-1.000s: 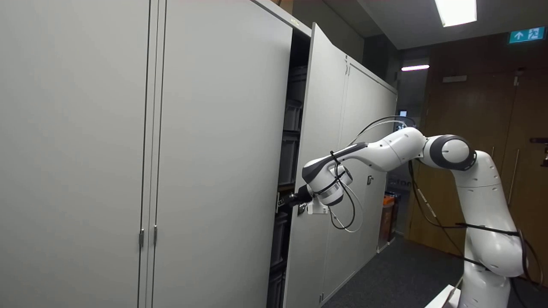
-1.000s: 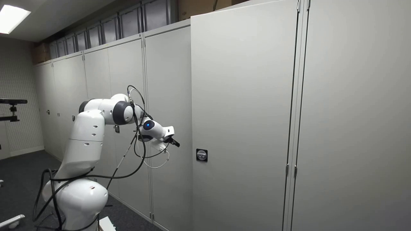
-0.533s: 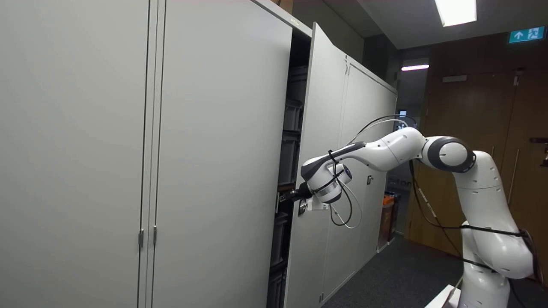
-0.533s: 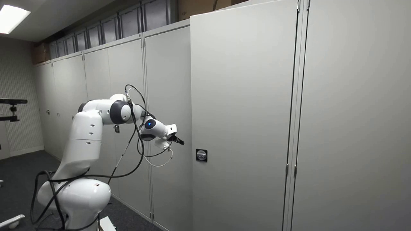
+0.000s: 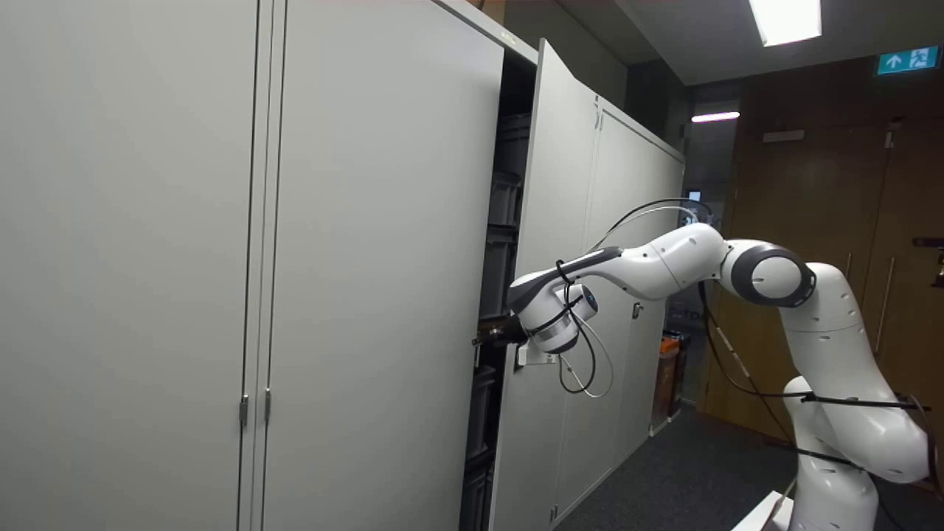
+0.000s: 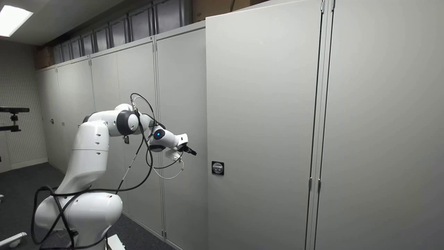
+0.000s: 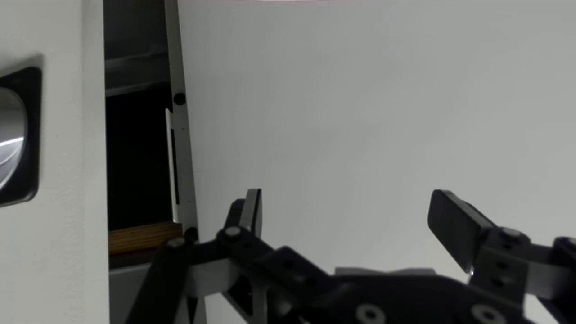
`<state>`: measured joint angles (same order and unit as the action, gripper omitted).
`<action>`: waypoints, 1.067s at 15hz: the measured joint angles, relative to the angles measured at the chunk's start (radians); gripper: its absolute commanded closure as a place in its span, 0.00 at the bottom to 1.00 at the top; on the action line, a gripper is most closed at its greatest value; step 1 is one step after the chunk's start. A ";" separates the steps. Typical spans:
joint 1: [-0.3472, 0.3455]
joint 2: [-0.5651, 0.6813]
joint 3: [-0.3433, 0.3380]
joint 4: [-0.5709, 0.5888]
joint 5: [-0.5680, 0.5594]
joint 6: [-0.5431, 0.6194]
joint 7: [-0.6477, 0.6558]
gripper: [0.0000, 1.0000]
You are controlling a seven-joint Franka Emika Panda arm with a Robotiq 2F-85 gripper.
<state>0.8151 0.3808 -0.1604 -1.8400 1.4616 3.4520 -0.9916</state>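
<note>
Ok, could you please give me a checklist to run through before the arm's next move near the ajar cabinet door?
1. Gripper open: ok, its fingers stand wide apart.
2. Gripper empty: ok, only the neighbouring door panel shows between the fingers.
3. Cabinet door ajar: ok, bins show through the gap in an exterior view.
4. Handle between the fingers: not ok, it lies outside them at the wrist view's left edge.
5. Gap between the fingers: not ok, it lies to one side.
6. Fingers clear of the panel: cannot tell whether they touch it.
</note>
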 measured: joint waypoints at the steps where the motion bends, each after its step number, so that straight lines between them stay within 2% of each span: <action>1: 0.018 0.008 -0.014 0.008 0.009 0.000 0.000 0.00; 16: 0.034 0.020 -0.031 0.021 0.014 0.000 0.000 0.00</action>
<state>0.8493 0.4007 -0.1911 -1.8186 1.4761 3.4521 -0.9913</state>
